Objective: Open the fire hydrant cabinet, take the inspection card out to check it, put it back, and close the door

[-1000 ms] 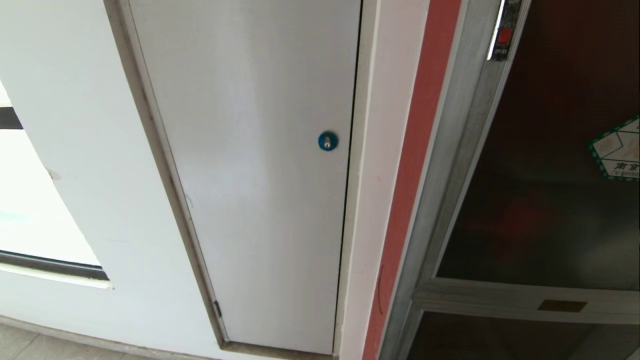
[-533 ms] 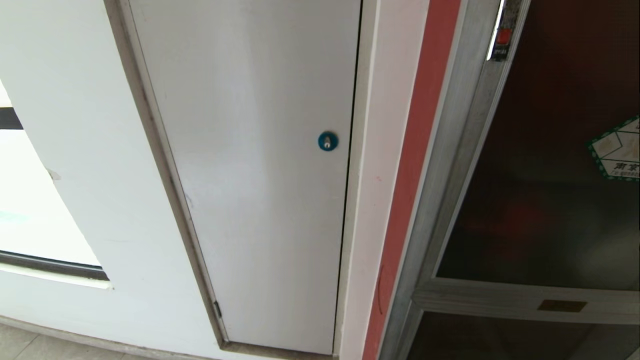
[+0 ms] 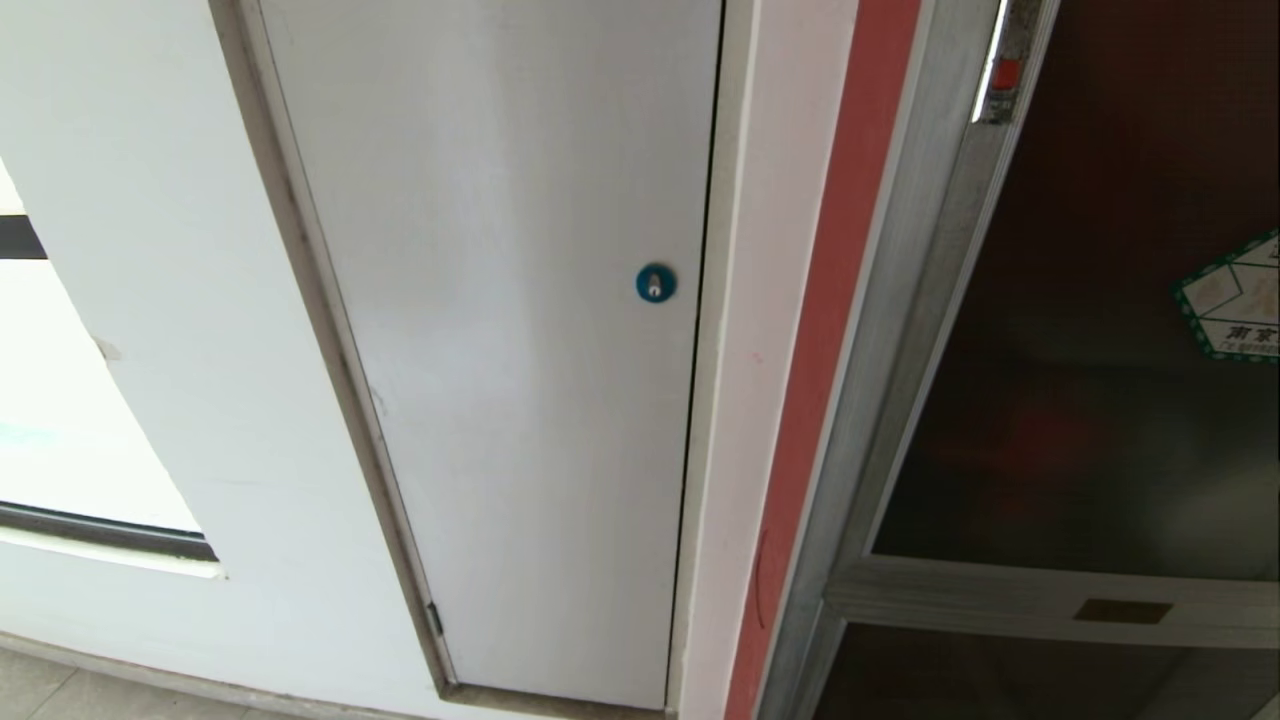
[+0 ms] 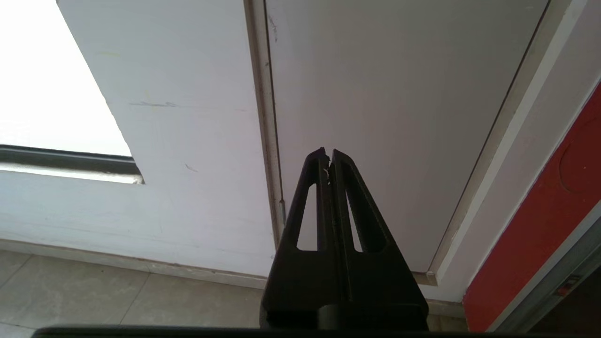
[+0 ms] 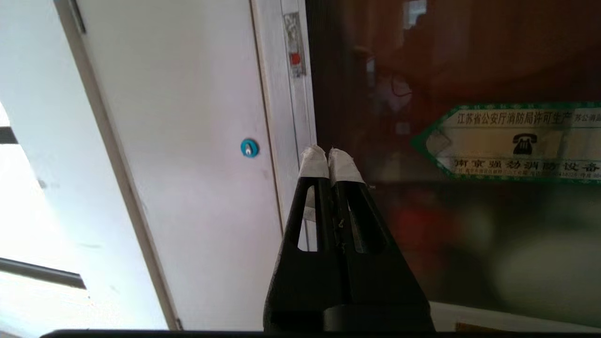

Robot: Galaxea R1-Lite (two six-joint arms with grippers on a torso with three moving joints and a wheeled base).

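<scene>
A white wall (image 3: 180, 330) fills the left of the head view, and set into it is a plain white door (image 3: 520, 380) with a grey frame, shut flat in its opening. To its right, past a pale strip and a red band (image 3: 835, 330), stands the fire hydrant cabinet (image 3: 900, 330), its brushed aluminium frame running up the right side of the view. The door (image 3: 1090, 400) of that cabinet, dark tinted glass in an aluminium frame, lies flush in the frame and looks shut; dim red and pale shapes show through the glass. A crossbar (image 3: 1000, 598) divides the glass low down. Neither arm shows in the head view. In the left wrist view the left gripper (image 4: 328, 155) hangs low in front of the plain white door near the tiled floor (image 4: 94, 291), its black fingers pressed together and holding nothing. In the right wrist view the right gripper (image 5: 330, 152) points at the left edge of the glass door, its white-taped fingertips (image 5: 313, 162) together and empty, apart from the glass as far as can be told. A green-bordered white sticker (image 3: 1235, 300) sits on the glass, a small brass plate (image 3: 1123, 611) on the crossbar, a red latch tab (image 3: 1006, 75) high on the frame, and a blue round lock (image 3: 655, 283) on the white door.
</scene>
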